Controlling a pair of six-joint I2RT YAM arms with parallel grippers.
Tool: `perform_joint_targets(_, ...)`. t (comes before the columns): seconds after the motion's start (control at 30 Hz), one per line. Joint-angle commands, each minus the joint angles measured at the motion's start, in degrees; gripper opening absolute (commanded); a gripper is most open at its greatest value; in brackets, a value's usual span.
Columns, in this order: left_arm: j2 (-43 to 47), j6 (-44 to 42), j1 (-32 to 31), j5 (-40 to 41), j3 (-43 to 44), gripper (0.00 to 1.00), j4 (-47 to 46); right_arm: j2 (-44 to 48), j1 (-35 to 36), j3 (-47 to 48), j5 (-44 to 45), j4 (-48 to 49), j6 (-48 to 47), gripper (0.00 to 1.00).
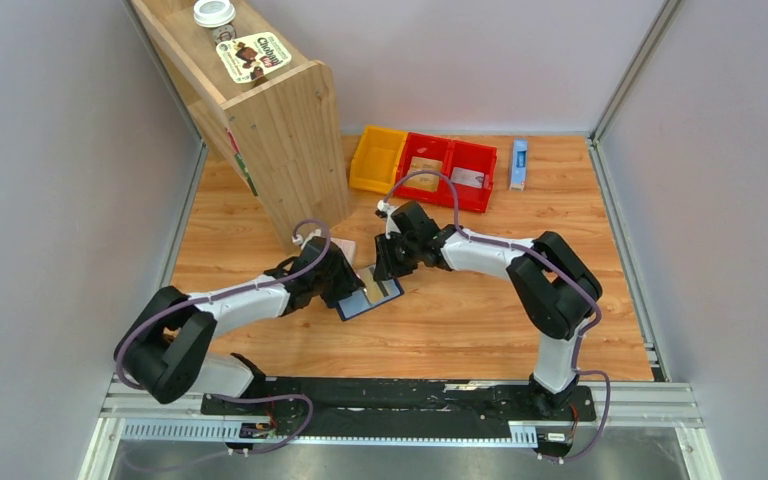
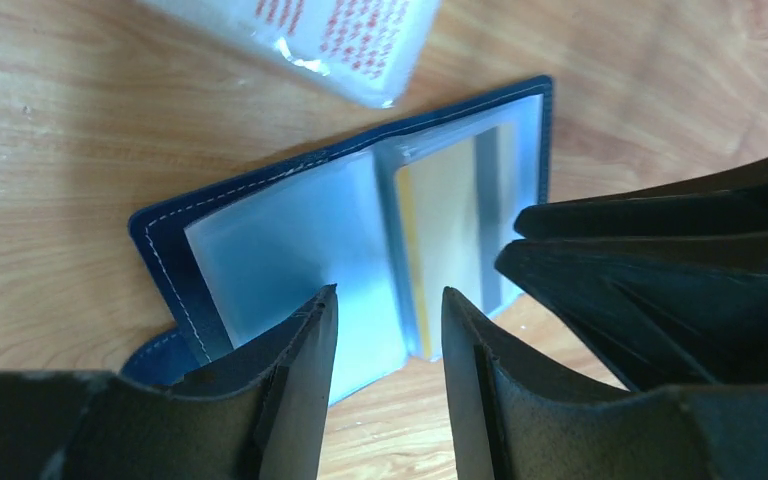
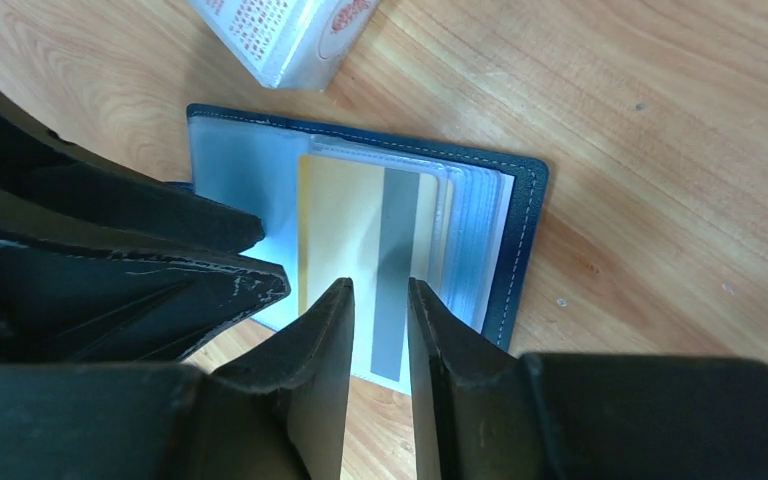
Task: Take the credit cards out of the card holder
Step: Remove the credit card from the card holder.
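Observation:
The card holder [image 1: 356,306] lies open on the wood table, a navy wallet [image 3: 522,230] with clear pockets [image 2: 290,230]. A tan-yellow credit card [image 3: 345,220] with a grey stripe sits in the right half, inside a clear pocket; the same card [image 2: 450,240] shows in the left wrist view. My right gripper [image 3: 380,285] hovers over that card, jaws narrow but apart, nothing between them. My left gripper [image 2: 388,295] is open over the left flap's near edge. In the top view the left gripper [image 1: 345,285] and the right gripper [image 1: 385,265] nearly meet.
A pink-and-white packet [image 3: 280,30] lies just beyond the wallet. A tall wooden shelf box [image 1: 260,130] stands at the back left. A yellow bin [image 1: 377,158], red bins [image 1: 450,170] with flat pieces inside, and a slim blue-and-white box [image 1: 519,163] line the back.

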State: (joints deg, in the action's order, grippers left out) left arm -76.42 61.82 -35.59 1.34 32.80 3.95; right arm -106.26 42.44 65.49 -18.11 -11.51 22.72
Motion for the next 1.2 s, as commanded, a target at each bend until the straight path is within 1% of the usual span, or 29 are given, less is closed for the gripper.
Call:
perform_joint_targets(0.0,-3.29,1.46,0.53,-3.28,-1.86,0.52,-10.36,-1.32,-0.34,-0.89,-0.44,2.45,0.22,0.29)
perform_joint_targets(0.17,-5.13,2.68,0.79,-1.87,-4.75,0.54,-13.51,-1.76,-0.34,-1.42,-0.7,2.63,-0.04,0.29)
perform_joint_targets(0.4,-6.81,5.67,1.49,-3.63,-9.5,0.54,-20.11,-2.46,-0.34,-2.21,-3.86,3.77,1.01,0.28)
perform_joint_targets(0.47,-6.2,6.29,1.58,-3.63,-10.81,0.51,-22.3,-2.73,-0.34,-2.39,-3.52,3.77,1.01,0.28)
perform_joint_targets(0.63,-2.34,7.26,2.19,-3.28,-14.77,0.4,-26.18,-3.69,-0.86,-2.83,-2.64,3.69,1.71,0.28)
perform_joint_targets(0.8,0.92,7.35,2.2,-3.63,-16.8,0.33,-31.8,-4.57,-1.04,-2.83,-2.54,3.69,1.89,0.28)
perform_joint_targets(1.0,-0.3,6.29,2.2,-6.7,-16.54,0.33,-37.43,-5.36,-1.04,-2.74,-3.16,3.95,2.33,0.28)
perform_joint_targets(1.17,-1.8,6.82,2.2,-7.06,-16.01,0.34,-36.03,-5.36,-1.13,-2.74,-3.69,4.39,2.77,0.28)
